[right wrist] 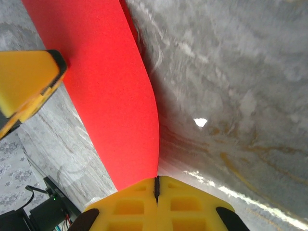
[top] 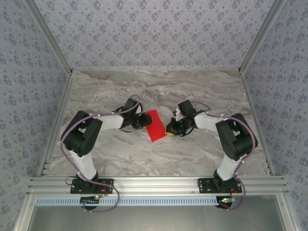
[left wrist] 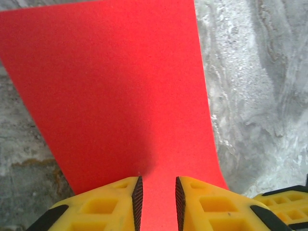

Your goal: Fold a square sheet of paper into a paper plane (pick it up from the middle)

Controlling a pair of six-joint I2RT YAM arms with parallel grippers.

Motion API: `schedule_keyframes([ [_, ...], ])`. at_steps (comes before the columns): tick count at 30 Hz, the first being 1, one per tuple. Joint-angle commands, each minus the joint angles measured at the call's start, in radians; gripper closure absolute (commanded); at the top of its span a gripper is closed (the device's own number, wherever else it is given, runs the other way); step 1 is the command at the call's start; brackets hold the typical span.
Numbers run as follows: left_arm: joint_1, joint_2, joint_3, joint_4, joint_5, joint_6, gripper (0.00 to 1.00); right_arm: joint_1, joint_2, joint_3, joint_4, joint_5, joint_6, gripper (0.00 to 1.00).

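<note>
Where right gripper (right wrist: pixel 156 182) clamps thin red paper sheet (top: pixel 155 126), we note left gripper (left wrist: pixel 156 195) slightly open astride it, long axis near-to-far.

Right gripper (right wrist: pixel 156 185) clamped on edge of curved square sheet of paper (right wrist: pixel 110 96), grey marble table (right wrist: pixel 231 72) beneath

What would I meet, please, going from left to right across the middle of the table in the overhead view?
Left arm → left tool → red paper → right tool → right arm.
</note>
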Motion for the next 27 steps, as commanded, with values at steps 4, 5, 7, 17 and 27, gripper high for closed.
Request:
schedule_keyframes([
  [4, -0.008, -0.105, -0.072, 0.125, 0.018, 0.002, 0.72, 0.065, -0.069, -0.056, 0.023, 0.032, 0.128, 0.99],
  [5, -0.007, -0.106, -0.079, 0.132, 0.012, 0.000, 0.72, 0.076, -0.071, -0.061, 0.031, 0.042, 0.145, 0.99],
  [7, -0.008, -0.098, -0.089, 0.130, 0.003, 0.000, 0.73, 0.094, -0.072, -0.071, 0.057, 0.059, 0.187, 0.99],
  [17, -0.007, -0.068, -0.088, 0.064, -0.065, 0.022, 0.75, 0.112, -0.061, -0.072, 0.078, 0.102, 0.247, 0.99],
  [27, -0.007, -0.011, -0.088, 0.056, -0.065, 0.024, 0.79, 0.151, -0.026, -0.004, 0.101, 0.074, 0.201, 0.99],
])
